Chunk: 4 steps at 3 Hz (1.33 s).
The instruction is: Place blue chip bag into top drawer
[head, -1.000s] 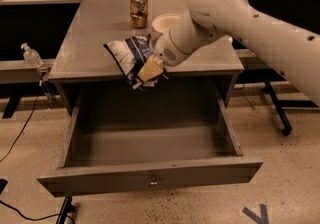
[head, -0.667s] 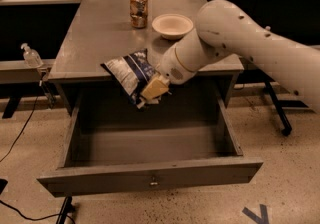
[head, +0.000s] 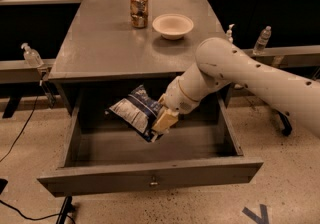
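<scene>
The blue chip bag [head: 136, 111], dark blue with white panels, hangs tilted in the air inside the open top drawer [head: 150, 180], above its floor. My gripper [head: 161, 124] is shut on the bag's lower right end. The white arm reaches in from the right, over the drawer's right side. The drawer is pulled out towards the camera, with a small knob in the middle of its front panel.
On the grey cabinet top [head: 100, 43] stand an orange-brown can [head: 139, 10] and a white bowl [head: 173, 25]. Clear bottles stand at the left [head: 32, 57] and right [head: 262, 40]. Cables run over the floor at the left.
The arm has come down and forward with the bag, from the level of the cabinet top's front edge into the drawer opening.
</scene>
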Each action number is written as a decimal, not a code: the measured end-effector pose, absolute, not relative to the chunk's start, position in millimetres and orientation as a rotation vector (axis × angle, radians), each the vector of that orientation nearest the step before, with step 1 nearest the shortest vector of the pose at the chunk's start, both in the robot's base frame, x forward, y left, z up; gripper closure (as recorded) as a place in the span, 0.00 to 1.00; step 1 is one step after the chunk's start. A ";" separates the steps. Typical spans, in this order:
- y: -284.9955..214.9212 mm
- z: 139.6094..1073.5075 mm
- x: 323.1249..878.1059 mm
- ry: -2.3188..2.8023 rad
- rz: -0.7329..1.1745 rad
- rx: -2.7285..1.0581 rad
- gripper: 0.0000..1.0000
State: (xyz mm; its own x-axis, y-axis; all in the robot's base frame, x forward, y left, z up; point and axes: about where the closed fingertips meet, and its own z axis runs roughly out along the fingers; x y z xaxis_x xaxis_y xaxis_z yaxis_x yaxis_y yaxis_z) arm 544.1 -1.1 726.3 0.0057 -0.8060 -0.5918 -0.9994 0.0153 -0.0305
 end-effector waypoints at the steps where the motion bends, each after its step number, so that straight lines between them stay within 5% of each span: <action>1: -7.3 706.9 539.2 1.873 0.557 -1.873 0.74; 3: -4.2 705.7 538.1 1.869 0.566 -1.878 0.20; 4: -2.7 704.2 537.2 1.868 0.570 -1.882 0.00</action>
State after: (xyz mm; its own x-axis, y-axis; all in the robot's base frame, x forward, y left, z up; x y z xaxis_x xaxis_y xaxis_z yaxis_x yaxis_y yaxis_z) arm 537.2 -2.7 704.2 0.0102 -0.8251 -0.5650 -0.9999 -0.0037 -0.0126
